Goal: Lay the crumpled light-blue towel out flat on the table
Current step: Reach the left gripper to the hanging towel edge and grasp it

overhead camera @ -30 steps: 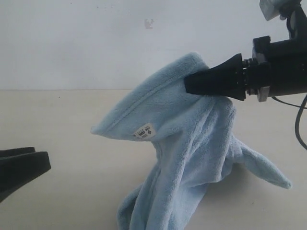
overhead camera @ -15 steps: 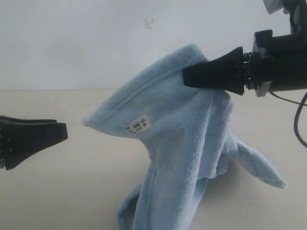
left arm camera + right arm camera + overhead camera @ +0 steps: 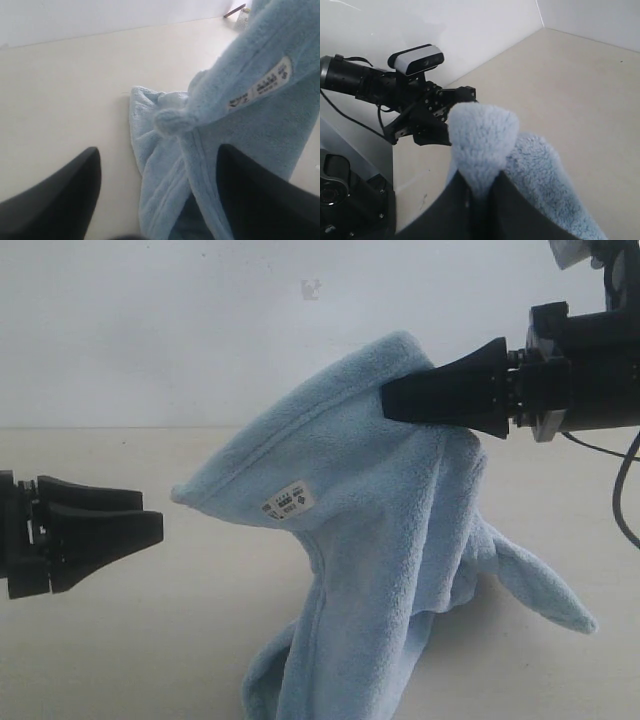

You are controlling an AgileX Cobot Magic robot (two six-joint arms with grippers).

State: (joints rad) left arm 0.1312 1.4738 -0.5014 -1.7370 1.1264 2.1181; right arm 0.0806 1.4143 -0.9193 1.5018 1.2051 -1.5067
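— Where the right gripper (image 3: 390, 400) meets the cloth, how are its jaws found?
— They are pressed together on a fold of the towel (image 3: 380, 520). In the right wrist view a rounded tuft of fleece is seen pinched between the two black fingers (image 3: 520, 212) and bulging out beyond them. The fold is held well above the table (image 3: 130, 640).
— And the left gripper (image 3: 152, 515)?
— Its jaws are spread apart and nothing is held between them. It is set lower than the right gripper and is pointed at the towel's free corner, near it but apart from it. In the left wrist view that corner, rolled into a small knob, is framed between the two fingers without being touched.
— How is the towel arranged?
— It is hung from the right gripper like a tent. One hemmed edge is stretched down towards the left of the exterior view, as far as the free corner, and a small white label (image 3: 288, 503) is shown just under that hem. The rest is draped down in folds to the table, where the lower part is bunched. A pointed flap is laid out on the table at the right.
— What is seen around it?
— The pale table top is seen on both sides of the towel, backed by a white wall (image 3: 200, 330).
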